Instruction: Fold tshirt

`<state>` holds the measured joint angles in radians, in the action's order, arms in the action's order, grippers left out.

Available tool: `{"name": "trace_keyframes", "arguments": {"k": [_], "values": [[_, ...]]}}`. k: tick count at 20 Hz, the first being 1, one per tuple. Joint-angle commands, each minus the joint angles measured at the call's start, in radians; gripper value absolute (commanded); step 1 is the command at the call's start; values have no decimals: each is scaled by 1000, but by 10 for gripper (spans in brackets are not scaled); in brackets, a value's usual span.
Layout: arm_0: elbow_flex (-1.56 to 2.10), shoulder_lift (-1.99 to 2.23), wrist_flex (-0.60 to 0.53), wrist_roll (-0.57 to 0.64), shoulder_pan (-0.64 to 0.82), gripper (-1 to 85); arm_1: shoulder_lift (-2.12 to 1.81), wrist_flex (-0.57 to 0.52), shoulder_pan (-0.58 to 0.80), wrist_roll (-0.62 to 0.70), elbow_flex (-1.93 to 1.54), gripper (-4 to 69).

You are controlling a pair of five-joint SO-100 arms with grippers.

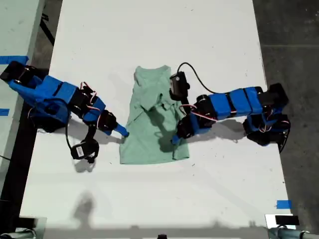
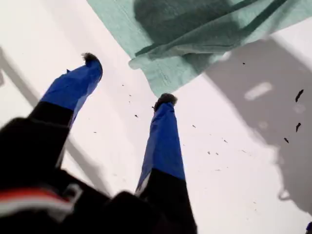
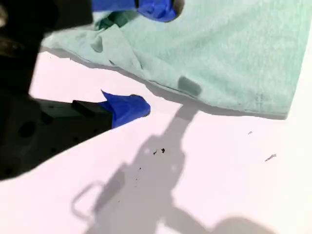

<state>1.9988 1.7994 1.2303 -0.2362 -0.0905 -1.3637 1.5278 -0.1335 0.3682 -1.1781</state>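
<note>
Tshirt (image 1: pixel 152 119) on table, just beyond open fingers (image 2: pixel 165 100)

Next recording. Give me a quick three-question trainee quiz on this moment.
1. True or false: my first gripper is shut on the tshirt.
2. What does the tshirt lie on?
3. How do my second gripper's jaws stand? A: shut on bare table. B: apart at the tshirt's edge. C: clamped on a cable.

Key: 1 false, its jaws stand apart with nothing between them. 2 a white table. 3 B.
</note>
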Motion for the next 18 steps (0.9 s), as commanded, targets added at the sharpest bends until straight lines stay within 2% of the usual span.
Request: {"name": "trace_keyframes", "arguments": {"k": [1,9,12,13,16,18], "values": [[-63,-52,-40,-3,2,270,-77,-6,-9,12,8,257],[-132,-356,-206,66,40,229,-75,-25,-23,9,-14,249],[-137,-420,-229,46,43,23,-75,-32,-23,14,-28,244],[-137,-428,-230,38,38,1,-74,-35,-23,15,-32,242],[-160,-367,-120,-48,17,1,-74,-40,-25,17,-41,239],[-172,-293,-52,-49,12,1,-74,-51,-26,21,-51,238]]}}
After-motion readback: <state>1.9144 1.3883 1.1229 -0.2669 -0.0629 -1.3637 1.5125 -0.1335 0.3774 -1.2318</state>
